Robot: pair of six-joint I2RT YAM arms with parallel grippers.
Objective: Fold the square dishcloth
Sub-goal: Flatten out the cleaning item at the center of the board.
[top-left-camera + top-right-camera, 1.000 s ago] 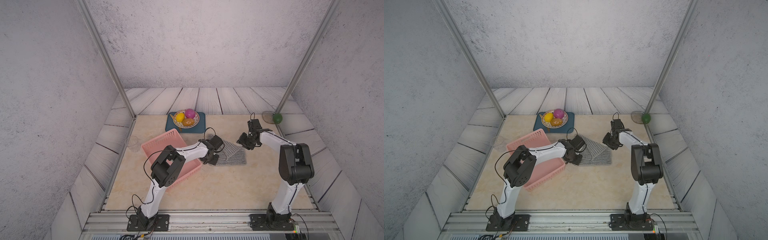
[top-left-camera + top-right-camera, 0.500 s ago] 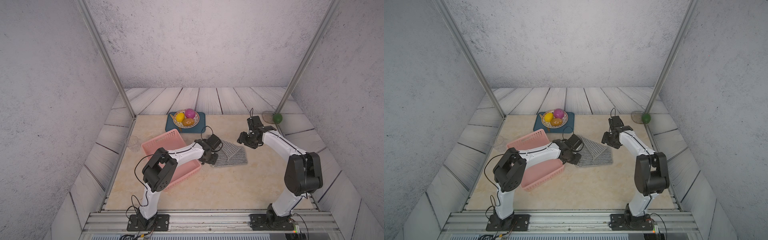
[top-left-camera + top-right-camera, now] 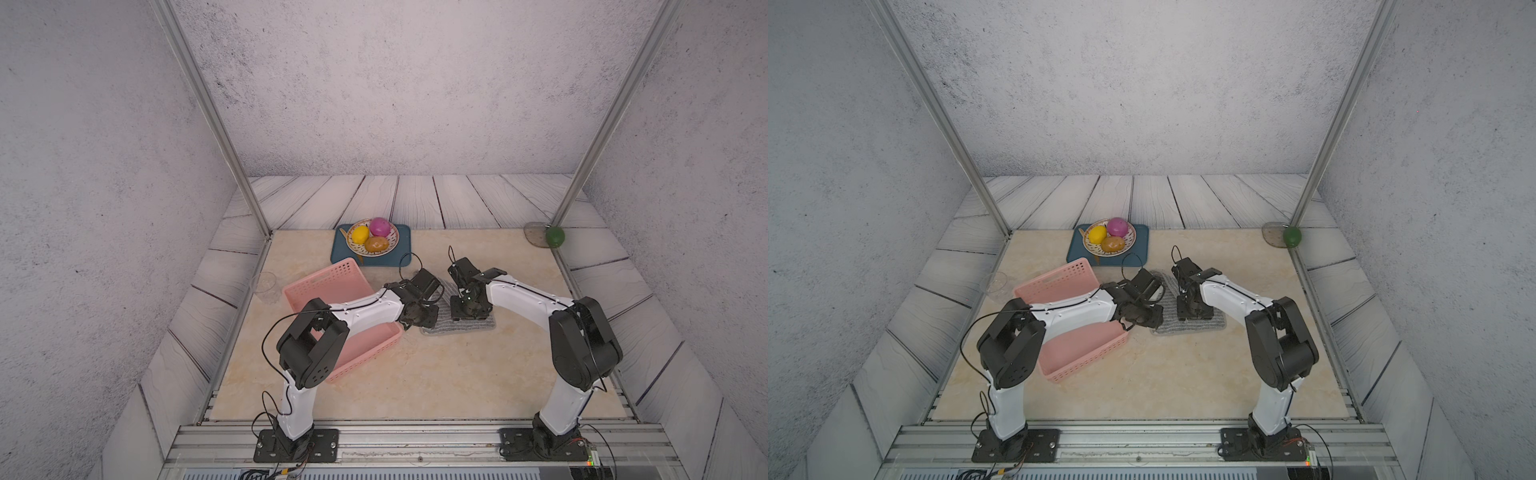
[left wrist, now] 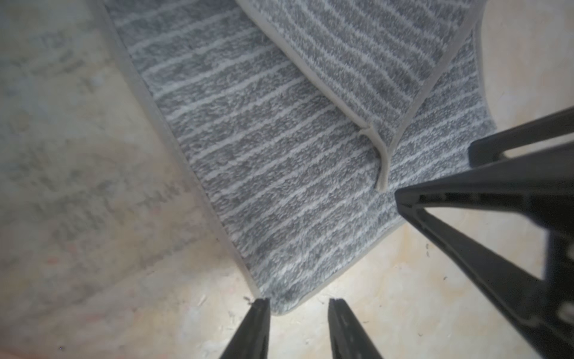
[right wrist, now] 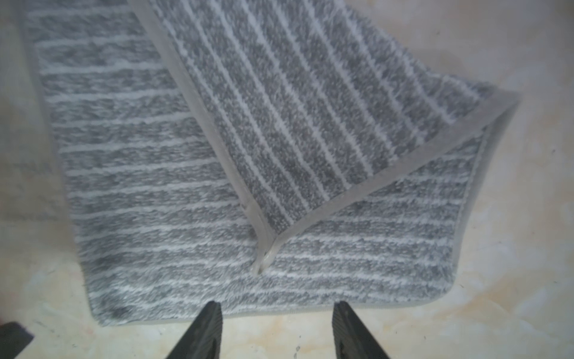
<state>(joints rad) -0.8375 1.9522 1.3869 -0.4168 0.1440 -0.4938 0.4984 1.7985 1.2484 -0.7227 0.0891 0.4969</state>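
As the dishcloth (image 5: pixel 186 186) was a soft, light pile fabric with a flat hem all round, it was judged to sag freely when lifted, to hold no shape of its own and to be in no danger of breaking. The pile looked likely to catch on the pads rather than slip. The cloth lay on the table (image 3: pixel 415 374) between the two arms. One corner was turned over diagonally, with its tip resting close to the cloth's near edge.

The best hold was judged to be a pinch on the hem at a free corner. The hem lay thin against the table, so one fingertip would probably have to press down to the surface to get under it. A hold in mid-cloth would likely gather both layers.

The left gripper (image 4: pixel 298 301) stood at one flat corner, its jaws apart and that corner just beyond the tips, with nothing held. The right gripper (image 5: pixel 277 303) hung over a straight edge, its jaws also apart and empty.

A pink basket (image 3: pixel 332 274) sat near the cloth under the left arm.
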